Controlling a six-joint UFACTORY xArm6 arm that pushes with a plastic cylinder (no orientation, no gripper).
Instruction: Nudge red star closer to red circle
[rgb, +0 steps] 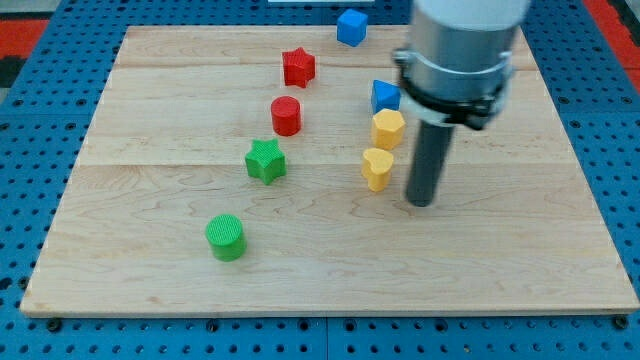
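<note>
The red star (298, 67) lies near the view's top, a little left of centre. The red circle (286, 115), a short cylinder, stands just below it with a small gap between them. My tip (422, 202) rests on the board right of centre, far to the right of and below both red blocks. It sits just right of the yellow heart (377, 168) and touches no block.
A green star (265, 161) lies below the red circle and a green circle (226, 237) at lower left. A yellow hexagon (388, 129) sits above the yellow heart, with a blue block (385, 96) above it. A blue cube (351, 27) is at the top edge.
</note>
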